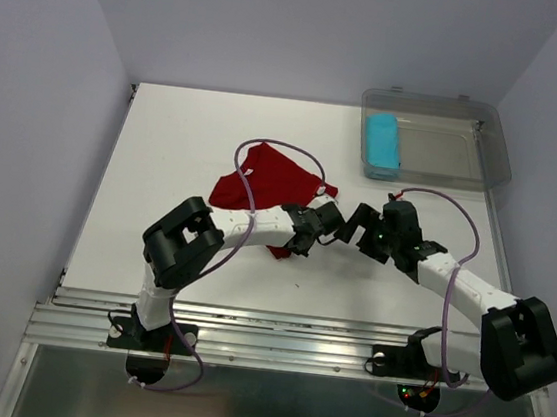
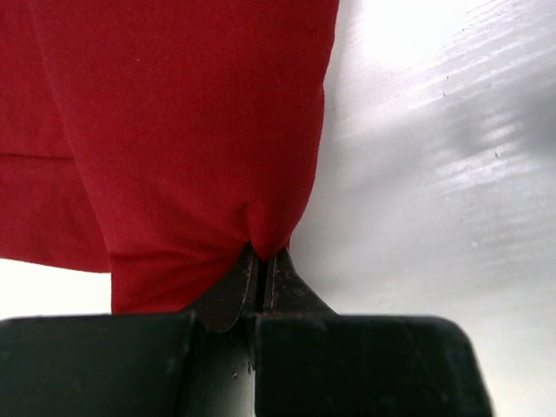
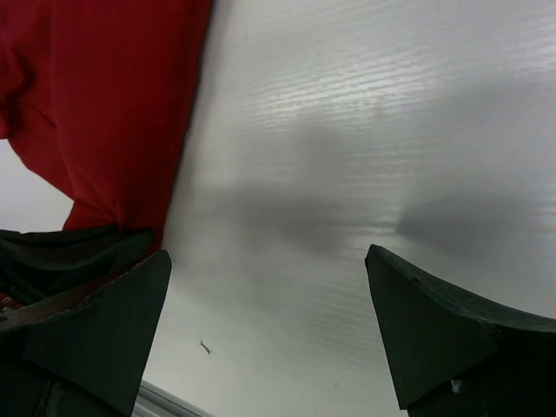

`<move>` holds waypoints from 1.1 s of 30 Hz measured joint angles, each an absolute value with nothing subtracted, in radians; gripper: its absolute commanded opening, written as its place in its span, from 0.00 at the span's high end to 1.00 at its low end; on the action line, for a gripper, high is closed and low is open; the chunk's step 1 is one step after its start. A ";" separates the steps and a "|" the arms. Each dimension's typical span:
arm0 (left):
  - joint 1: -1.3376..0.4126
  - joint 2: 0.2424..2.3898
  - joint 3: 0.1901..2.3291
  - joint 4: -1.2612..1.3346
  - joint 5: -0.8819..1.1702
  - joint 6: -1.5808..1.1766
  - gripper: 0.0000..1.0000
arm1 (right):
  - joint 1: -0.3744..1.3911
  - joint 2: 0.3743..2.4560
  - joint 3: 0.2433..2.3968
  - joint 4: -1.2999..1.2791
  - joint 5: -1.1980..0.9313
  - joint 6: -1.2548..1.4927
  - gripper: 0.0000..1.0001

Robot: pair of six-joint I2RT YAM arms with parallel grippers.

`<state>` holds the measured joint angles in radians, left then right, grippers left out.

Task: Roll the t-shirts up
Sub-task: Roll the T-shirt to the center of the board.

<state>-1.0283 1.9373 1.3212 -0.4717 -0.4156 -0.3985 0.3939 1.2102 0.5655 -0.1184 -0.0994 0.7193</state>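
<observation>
Top external: what is lying there?
- Soft red shirt [image 1: 282, 179] is lying crumpled on the white table [image 1: 184, 157], left arm [image 1: 257, 224] covering its near hem. Blue roll [image 1: 382, 146] is sitting in the clear bin [image 1: 501, 158].

Left wrist?
- Left gripper [image 2: 261, 261] is pinching the shirt's folded edge, jaws closed tight.

Right wrist?
- Right gripper [image 3: 268, 256] is hanging spread wide, holding nothing, shirt lying just beside one finger.

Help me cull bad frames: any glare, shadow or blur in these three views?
Top external: even light, sharp, no glare on the table. Left wrist: white glare washes out the table at upper right; the red shirt is sharp, the left gripper a dark mass. Right wrist: soft grey shadows lie across the table; the right gripper is dark and featureless.
</observation>
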 measured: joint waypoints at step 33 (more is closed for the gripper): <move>-0.841 1.612 0.971 -0.138 0.157 -0.329 1.00 | 0.394 1.814 0.710 0.580 -0.375 1.086 0.50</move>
<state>-0.8406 1.6119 0.9710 -0.1383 0.1570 -0.3290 0.3939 1.8145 0.7101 0.5797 -0.3752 1.0859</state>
